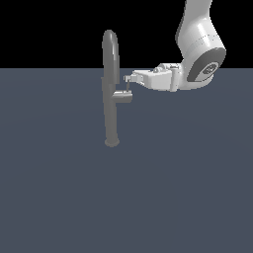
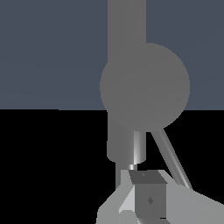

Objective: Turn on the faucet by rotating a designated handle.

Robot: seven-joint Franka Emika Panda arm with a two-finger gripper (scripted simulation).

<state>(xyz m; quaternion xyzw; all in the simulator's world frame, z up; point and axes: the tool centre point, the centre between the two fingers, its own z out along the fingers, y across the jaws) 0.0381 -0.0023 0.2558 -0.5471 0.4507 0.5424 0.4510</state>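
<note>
The faucet is a tall grey column with an arched spout, standing on the floor. Its handle is a short stub pointing toward the exterior view's right, with a thin dark rod lever rising from its end. My gripper reaches in horizontally from that side, its tips at the top of the rod. In the wrist view the handle's round end face fills the middle and the rod lever slants past my gripper. The fingers look shut with nothing between them, beside the rod.
The faucet stands on a flat blue-grey floor. My white arm comes down from the upper part of the exterior view's right. Nothing else shows around the faucet.
</note>
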